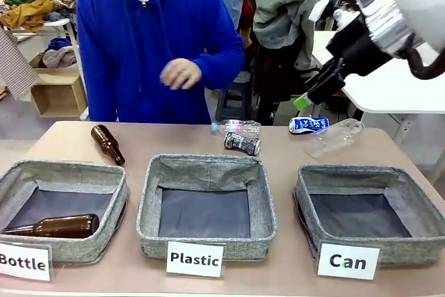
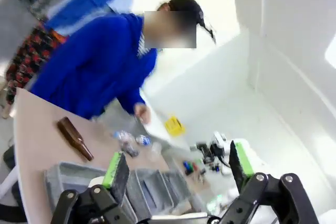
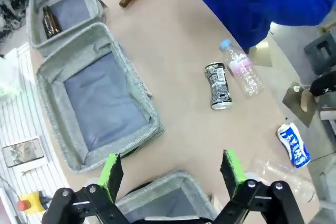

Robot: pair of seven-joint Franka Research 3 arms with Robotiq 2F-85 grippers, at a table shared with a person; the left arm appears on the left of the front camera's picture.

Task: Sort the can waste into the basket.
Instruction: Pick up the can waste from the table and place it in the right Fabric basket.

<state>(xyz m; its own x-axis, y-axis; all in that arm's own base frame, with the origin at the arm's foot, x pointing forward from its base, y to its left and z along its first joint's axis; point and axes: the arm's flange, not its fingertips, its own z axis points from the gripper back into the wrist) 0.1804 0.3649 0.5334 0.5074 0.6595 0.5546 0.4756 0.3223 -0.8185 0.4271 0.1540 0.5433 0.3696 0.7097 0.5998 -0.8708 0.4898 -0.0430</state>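
The right gripper (image 3: 170,174) is hanging high above the right part of the tabletop (image 1: 174,140), its jaws standing wide apart with nothing between them. The left gripper (image 2: 178,167) is also spread wide and empty, raised far from the things.

Both cans are lying on their sides at the far part of the tabletop. The blue can (image 1: 309,124) is lying behind the "Can" basket (image 1: 361,173), just beside a clear bottle (image 1: 335,136). The black can (image 1: 242,143) is lying behind the middle basket (image 1: 206,166), close against another clear bottle (image 1: 236,128); I cannot tell if they are touching. The "Can" basket is holding nothing yet.

As I am judging it, the step in hand is the reach for a first can, and the blue one is looking like the nearer choice for the right arm. To do it well, the gripper should be coming down from above with its fingers turned across the short width of the can, not along its length, so that the round body is sitting between the green pads. The clear bottle beside it is probably light and may roll away if it is touched, so the finger on that side is needing the most care. The can is dented and thin, so a gentle closing is probably enough. The person's hand (image 1: 181,73) is raised at the far side, and the arm should be keeping well apart from it.
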